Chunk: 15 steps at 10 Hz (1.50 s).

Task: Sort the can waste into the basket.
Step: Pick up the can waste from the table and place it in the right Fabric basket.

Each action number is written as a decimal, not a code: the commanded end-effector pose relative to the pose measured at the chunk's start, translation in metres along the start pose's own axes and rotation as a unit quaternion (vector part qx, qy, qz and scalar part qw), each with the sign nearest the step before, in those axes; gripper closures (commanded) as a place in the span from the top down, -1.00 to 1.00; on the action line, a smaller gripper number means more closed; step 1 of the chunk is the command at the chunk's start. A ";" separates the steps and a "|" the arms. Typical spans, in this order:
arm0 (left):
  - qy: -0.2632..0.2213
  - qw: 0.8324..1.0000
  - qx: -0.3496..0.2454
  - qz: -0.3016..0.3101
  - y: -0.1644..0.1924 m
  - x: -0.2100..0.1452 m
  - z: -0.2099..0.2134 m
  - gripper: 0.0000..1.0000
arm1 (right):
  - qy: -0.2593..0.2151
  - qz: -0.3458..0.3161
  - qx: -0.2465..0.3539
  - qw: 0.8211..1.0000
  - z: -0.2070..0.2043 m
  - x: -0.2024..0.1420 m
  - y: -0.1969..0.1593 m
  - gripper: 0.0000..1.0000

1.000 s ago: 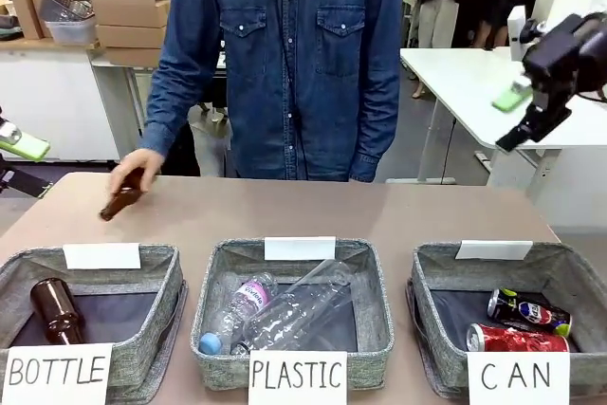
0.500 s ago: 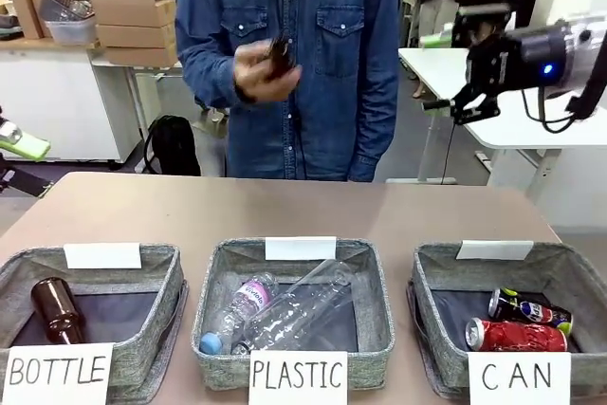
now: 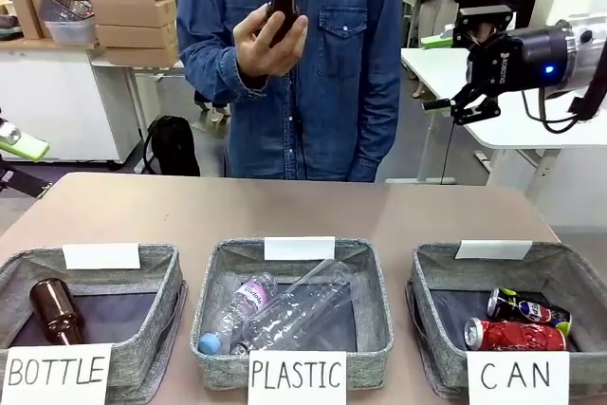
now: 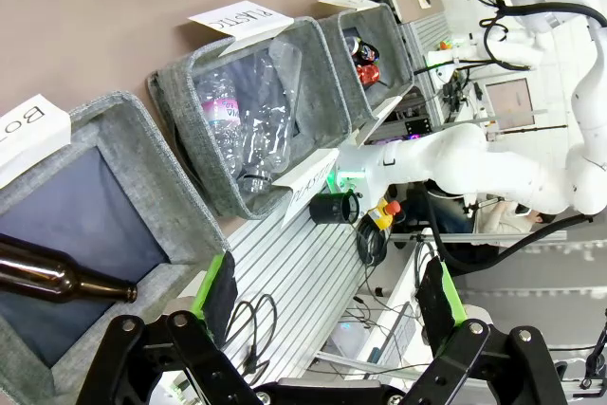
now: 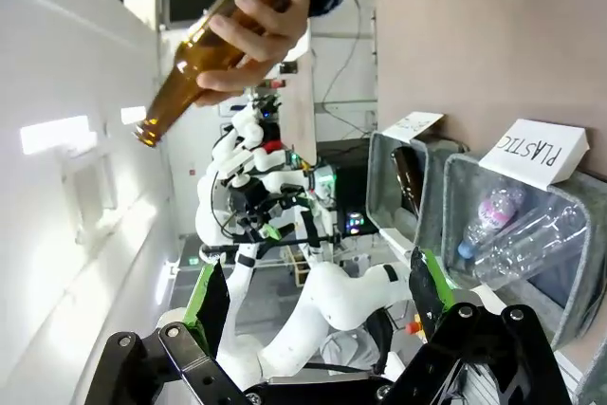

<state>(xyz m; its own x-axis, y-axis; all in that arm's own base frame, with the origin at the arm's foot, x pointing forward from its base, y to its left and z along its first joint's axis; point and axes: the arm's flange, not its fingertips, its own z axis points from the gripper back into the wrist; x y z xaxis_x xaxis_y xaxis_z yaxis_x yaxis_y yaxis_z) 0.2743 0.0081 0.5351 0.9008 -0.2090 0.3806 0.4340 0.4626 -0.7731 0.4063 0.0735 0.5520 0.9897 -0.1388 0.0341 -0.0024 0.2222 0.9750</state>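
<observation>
Table (image 3: 303, 211): bare brown top beyond the baskets, free for sorting.
Person (image 3: 294, 64): standing at the far edge, lifting a brown bottle (image 3: 282, 2) in one hand (image 3: 268, 43), neck up, probably offering it to an arm.
Baskets: three in a row at the near edge, each with its sign facing the robot, so one kind of waste per basket.
CAN basket (image 3: 432, 277): at the robot's right; both cans already inside.
Red can (image 3: 512, 336): lying on its side at the near wall.
Dark can (image 3: 527, 310): lying just behind the red one.
Right gripper (image 5: 313, 296): raised above the far right of the table, spread wide, empty.
Left gripper (image 4: 327, 286): held off the left edge, spread wide, empty.
</observation>
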 end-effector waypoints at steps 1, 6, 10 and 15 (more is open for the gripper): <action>0.003 1.000 0.000 -0.010 0.001 -0.001 0.002 1.00 | 0.003 -0.009 0.001 1.000 0.003 0.001 0.005 1.00; 0.003 1.000 0.000 -0.010 0.001 -0.001 0.002 1.00 | 0.003 -0.009 0.001 1.000 0.003 0.001 0.005 1.00; 0.003 1.000 0.000 -0.010 0.001 -0.001 0.002 1.00 | 0.003 -0.009 0.001 1.000 0.003 0.001 0.005 1.00; 0.003 1.000 0.000 -0.010 0.001 -0.001 0.002 1.00 | 0.003 -0.009 0.001 1.000 0.003 0.001 0.005 1.00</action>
<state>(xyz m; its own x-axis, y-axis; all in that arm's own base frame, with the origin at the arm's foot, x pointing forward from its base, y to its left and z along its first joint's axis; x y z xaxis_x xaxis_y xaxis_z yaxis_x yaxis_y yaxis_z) 0.2743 0.0081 0.5351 0.9007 -0.2092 0.3809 0.4343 0.4625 -0.7729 0.4064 0.0720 0.5523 0.9896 -0.1400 0.0334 -0.0016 0.2213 0.9752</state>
